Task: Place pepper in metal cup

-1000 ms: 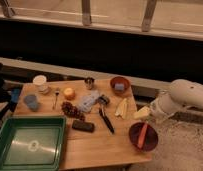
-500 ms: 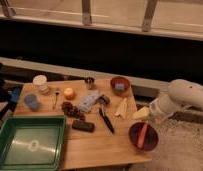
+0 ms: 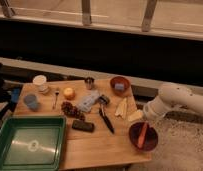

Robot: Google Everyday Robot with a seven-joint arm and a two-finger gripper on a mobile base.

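Claw (image 3: 146,114) beside red bowl (image 3: 131,136) holding pepper (image 3: 142,135), knife (image 3: 106,120) nearby

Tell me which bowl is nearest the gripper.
The dark red bowl holding the pepper, at the table's front right corner, right beside the gripper; the brown bowl sits farther back.

The pepper (image 3: 142,135) lies in a bowl (image 3: 133,131) at the front right corner of the worktop (image 3: 100,145). The gripper (image 3: 136,116) hangs just behind that bowl, near the worktop's right edge, with its arm (image 3: 180,97) reaching in from the right. The metal cup (image 3: 89,83) stands upright near the back edge, about midway along and well apart from the pepper. A second bowl (image 3: 127,86) sits to the right of the cup, and a round fruit (image 3: 69,93) to its front left. A tray (image 3: 12,150) fills the front left corner.
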